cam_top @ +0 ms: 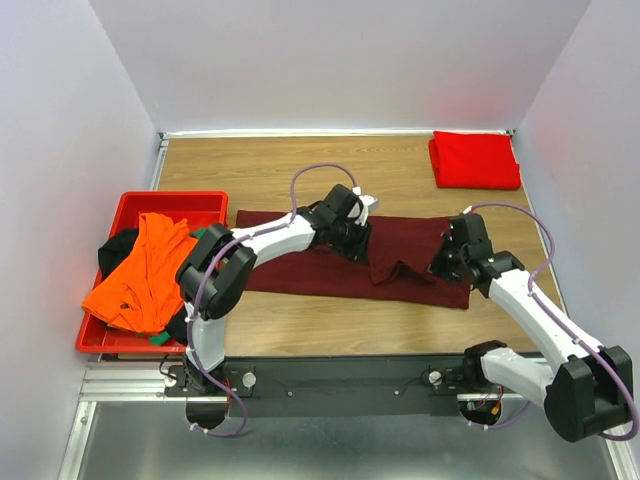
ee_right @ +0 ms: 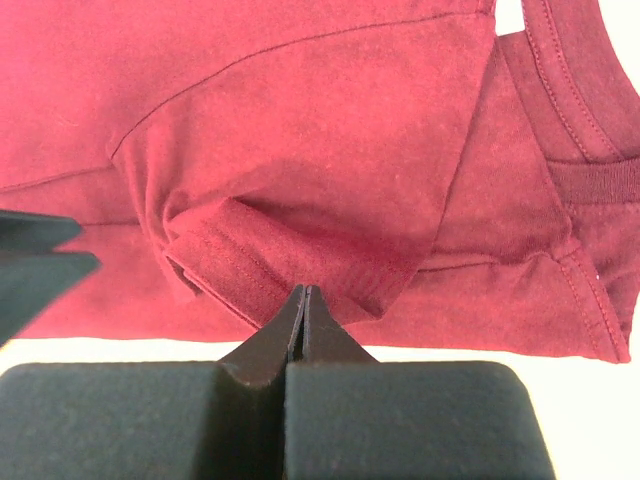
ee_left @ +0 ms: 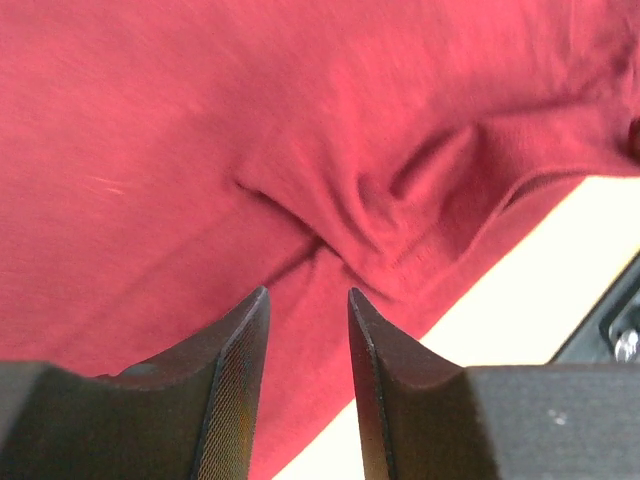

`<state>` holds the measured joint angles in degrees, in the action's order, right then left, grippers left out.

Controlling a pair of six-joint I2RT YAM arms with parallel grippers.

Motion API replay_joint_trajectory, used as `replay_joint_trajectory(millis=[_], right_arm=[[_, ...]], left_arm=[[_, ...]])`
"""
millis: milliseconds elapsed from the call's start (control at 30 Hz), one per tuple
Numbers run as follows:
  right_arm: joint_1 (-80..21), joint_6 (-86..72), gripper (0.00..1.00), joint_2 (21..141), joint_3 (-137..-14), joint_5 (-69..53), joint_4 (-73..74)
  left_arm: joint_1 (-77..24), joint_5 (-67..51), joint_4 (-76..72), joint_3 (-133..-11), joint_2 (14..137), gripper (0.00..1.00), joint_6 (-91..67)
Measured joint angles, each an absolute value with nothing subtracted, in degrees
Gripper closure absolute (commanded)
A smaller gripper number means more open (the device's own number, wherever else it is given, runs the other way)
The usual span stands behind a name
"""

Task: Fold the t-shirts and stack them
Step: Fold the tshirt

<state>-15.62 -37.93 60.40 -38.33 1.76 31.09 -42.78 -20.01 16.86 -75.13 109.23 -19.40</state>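
A dark maroon t-shirt (cam_top: 320,272) lies spread across the middle of the table, with a sleeve folded over near its right end. My left gripper (cam_top: 356,246) hovers open just above its wrinkled cloth (ee_left: 200,150), and nothing is between the fingers (ee_left: 308,300). My right gripper (cam_top: 441,264) is shut, its tips (ee_right: 303,292) at the hem of the folded sleeve (ee_right: 300,250). No cloth shows between them. A folded bright red t-shirt (cam_top: 474,160) lies at the far right corner.
A red plastic tray (cam_top: 180,200) at the left holds an orange t-shirt (cam_top: 140,275) on top of a black one (cam_top: 115,250). The maroon shirt's collar (ee_right: 570,90) lies to the right of my right gripper. Bare wood (cam_top: 330,325) shows in front of the shirt.
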Motion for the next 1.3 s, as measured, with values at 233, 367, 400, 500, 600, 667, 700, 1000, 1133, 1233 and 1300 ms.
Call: replay_joint_trajectory(millis=[233,367,400,500,600,667,700,1000,1133,1233,1300], right_arm=[[-15.62,-38.79,1.0,58.81,-38.35,1.76,33.17],[-15.62,-38.98,1.0,58.72,-38.39,1.76,33.67],[-15.62,-38.96,1.0,58.72,-38.41,1.76,33.74],[-15.62,-38.98,1.0,58.72,-38.54,1.76,33.98],[-15.62,-38.98,1.0,58.76,-38.63,1.76,34.02],[-15.62,-38.96,1.0,58.76,-38.63,1.76,34.04],[-15.62,-38.96,0.99,58.76,-38.63,1.76,34.06],[-15.62,-38.96,1.0,58.89,-38.63,1.76,34.11],[-15.62,-38.96,1.0,58.92,-38.63,1.76,34.13],[-15.62,-38.96,0.99,58.94,-38.63,1.76,34.13],[-15.62,-38.96,1.0,58.94,-38.63,1.78,34.13]], left_arm=[[-45.06,-23.07,16.82,-72.6,109.45,0.46,-18.7],[-46.46,-24.49,16.16,-72.62,110.45,0.46,-18.7],[-46.68,-24.86,15.92,-72.62,110.83,0.46,-18.72],[-47.07,-25.58,15.68,-72.71,111.81,0.46,-18.9],[-47.35,-26.24,15.57,-73.43,112.99,0.46,-19.35],[-47.46,-26.55,15.25,-74.22,113.56,0.47,-19.68],[-47.48,-26.63,15.09,-74.5,113.8,0.47,-19.75],[-47.9,-27.4,14.35,-75.53,114.59,0.56,-20.82],[-47.92,-27.51,14.31,-75.53,114.59,0.74,-21.12],[-47.92,-27.46,14.33,-75.53,114.59,0.87,-21.34],[-47.92,-27.42,14.35,-75.53,114.59,0.92,-21.39]])
